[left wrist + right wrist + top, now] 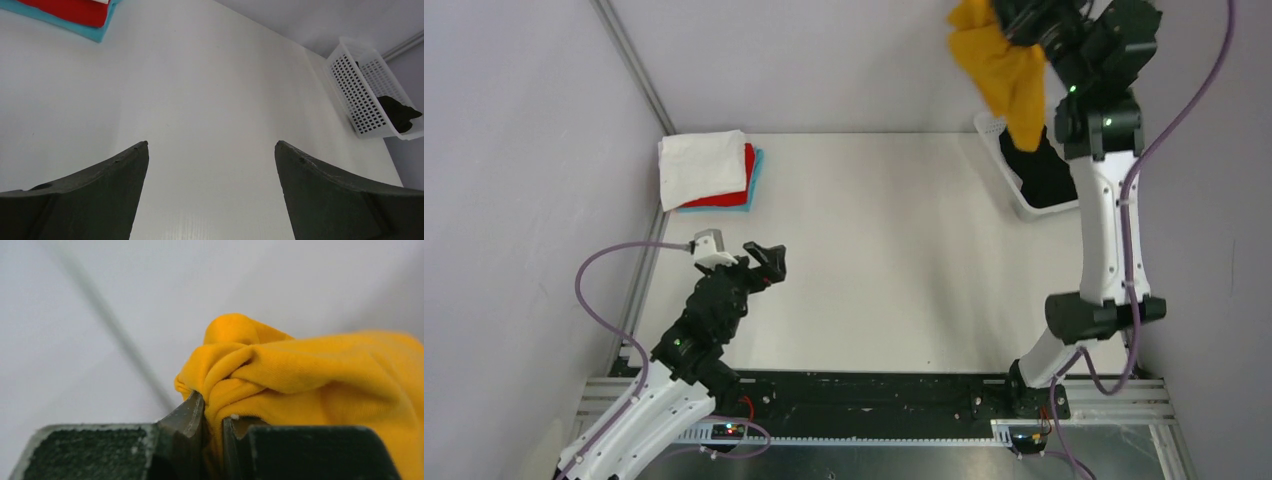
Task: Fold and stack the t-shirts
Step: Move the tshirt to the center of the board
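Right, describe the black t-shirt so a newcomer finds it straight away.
At the far right corner of the white table stands a white lattice basket. The black t-shirt lies crumpled inside it. It is the only dark garment, unlike the folded stack far left and the yellow t-shirt in the right end effector.

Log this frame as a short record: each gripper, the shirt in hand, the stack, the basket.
right gripper: shut on yellow t-shirt, held up off the table
left gripper: open, empty, over the table
yellow t-shirt: bunched, unfolded
folded stack: white on red on light-blue, far left corner
basket: far right, black t-shirt inside
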Available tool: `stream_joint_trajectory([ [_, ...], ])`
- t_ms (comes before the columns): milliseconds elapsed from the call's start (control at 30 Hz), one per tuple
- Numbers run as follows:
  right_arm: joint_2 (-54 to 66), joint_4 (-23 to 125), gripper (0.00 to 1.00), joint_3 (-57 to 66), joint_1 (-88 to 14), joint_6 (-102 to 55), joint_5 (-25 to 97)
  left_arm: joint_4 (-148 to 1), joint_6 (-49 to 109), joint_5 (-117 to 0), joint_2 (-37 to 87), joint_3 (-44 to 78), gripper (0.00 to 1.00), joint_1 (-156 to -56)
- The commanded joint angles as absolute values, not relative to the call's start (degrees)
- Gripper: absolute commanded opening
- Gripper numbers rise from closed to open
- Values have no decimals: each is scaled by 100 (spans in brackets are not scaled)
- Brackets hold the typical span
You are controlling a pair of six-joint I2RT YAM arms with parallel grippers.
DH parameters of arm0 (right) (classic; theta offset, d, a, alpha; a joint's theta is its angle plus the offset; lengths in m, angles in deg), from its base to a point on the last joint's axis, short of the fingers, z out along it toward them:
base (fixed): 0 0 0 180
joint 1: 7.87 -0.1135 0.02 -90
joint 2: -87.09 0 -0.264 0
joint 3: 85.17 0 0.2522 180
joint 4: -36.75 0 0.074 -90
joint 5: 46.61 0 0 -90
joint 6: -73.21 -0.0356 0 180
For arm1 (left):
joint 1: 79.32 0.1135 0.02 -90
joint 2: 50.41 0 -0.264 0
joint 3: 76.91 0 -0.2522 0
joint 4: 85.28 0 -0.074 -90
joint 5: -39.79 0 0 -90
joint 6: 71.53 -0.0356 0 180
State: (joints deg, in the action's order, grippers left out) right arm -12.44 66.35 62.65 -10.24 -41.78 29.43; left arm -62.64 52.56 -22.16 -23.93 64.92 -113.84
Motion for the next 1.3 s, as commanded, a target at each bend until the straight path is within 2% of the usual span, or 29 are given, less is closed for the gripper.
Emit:
stream_joint_trajectory([
  [0, -425, 6945, 0, 5693, -2017, -4192, 2030, -5675, 5600, -2063, -2719, 6390, 100, -11351],
  [167, 335, 6652, 0, 4340, -2721, -4776, 1191, -5148, 5832, -1972, -2955, 6311, 100, -11347],
  [333, 831, 5495, 6, 1945, -2714, -5539, 317, -4850, 6003, -1895, -3132, 6365, 100, -11349],
  [400, 940, 5496, 17, 1002, -2609, -5389, 497, -4763, 6019, -1840, -3156, 6375, 100, -11351],
  [467, 845, 5925, 38, 250, -2488, -4906, 956, -4701, 6029, -1773, -3130, 6387, 100, -11350],
  [500, 645, 6156, 59, -79, -2396, -4558, 1384, -4692, 6037, -1753, -3077, 6394, 100, -11350],
  [567, 298, 6659, 77, -422, -2268, -4249, 2100, -4676, 6058, -1729, -2931, 6396, 100, -11347],
  [633, 64, 6954, 90, -590, -2184, -4116, 2752, -4679, 6087, -1741, -2693, 6362, 100, -11346],
  [733, 171, 7226, 98, -618, -2303, -3957, 3965, -4683, 6080, -1913, -2215, 6284, 100, -11345],
  [800, 410, 7395, 99, -625, -2542, -3788, 4806, -4691, 6076, -2062, -1942, 6233, 100, -11349],
  [1100, 1614, 8131, 99, -1242, -4168, -3728, 7113, -5095, 6057, -3018, -1059, 6151, 100, -11349],
  [1267, 1583, 6916, 99, -1842, -4982, -2407, 5824, -5484, 6054, -3404, -518, 6032, 100, -11342],
])
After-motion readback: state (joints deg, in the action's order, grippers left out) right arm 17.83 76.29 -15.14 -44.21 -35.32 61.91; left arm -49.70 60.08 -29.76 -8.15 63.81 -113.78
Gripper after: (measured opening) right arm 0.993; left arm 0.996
